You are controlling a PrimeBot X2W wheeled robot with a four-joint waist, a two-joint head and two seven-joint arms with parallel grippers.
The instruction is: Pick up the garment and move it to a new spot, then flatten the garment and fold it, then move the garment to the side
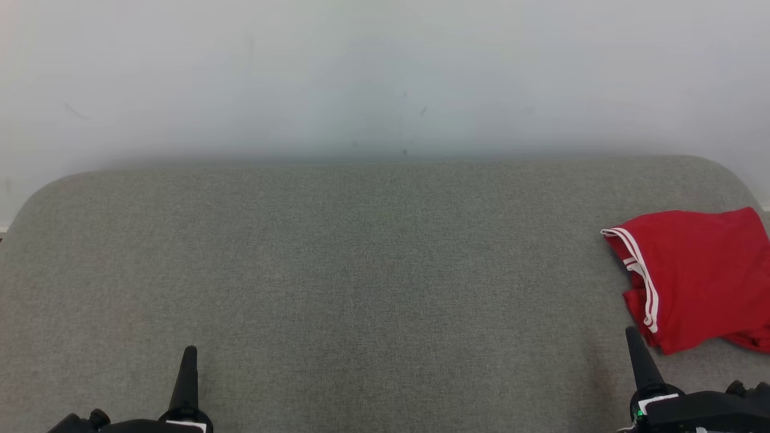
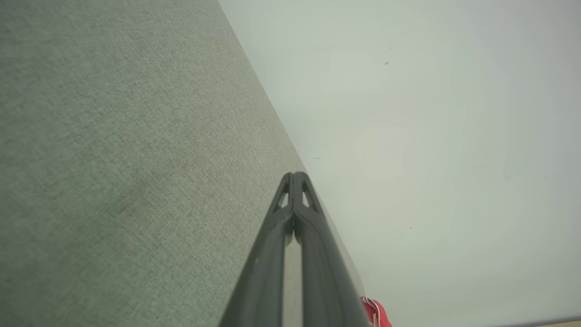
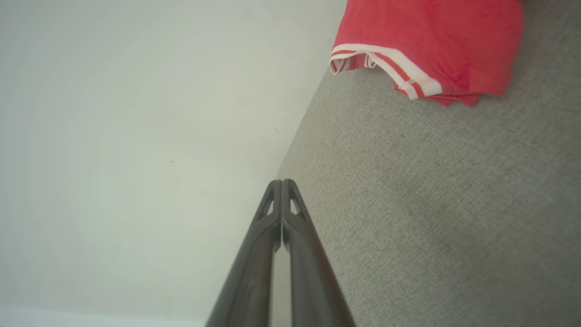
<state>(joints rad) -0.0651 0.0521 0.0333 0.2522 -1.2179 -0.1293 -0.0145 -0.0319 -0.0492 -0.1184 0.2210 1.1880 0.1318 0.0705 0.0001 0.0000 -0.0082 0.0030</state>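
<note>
Seemingly you were at the last step or before the first: left gripper (image 1: pixel 190 352) closed and empty at near left, right gripper (image 1: pixel 631 332) likewise, just beside the garment (image 1: pixel 701 273) bunched far right on the couch (image 1: pixel 361 270), which, if unfolded, needed an opened right reach.

— How many garments do you count?
— One red garment (image 1: pixel 698 270), with white stripes along its hem, far right.
— And pincers?
— Two: a left pincer (image 1: pixel 190 355) near left and a right pincer (image 1: pixel 631 337) near right, each pressed shut.
— Surfaces?
— One grey fabric surface (image 1: pixel 373 270) and one pale wall (image 1: pixel 385 72).
</note>
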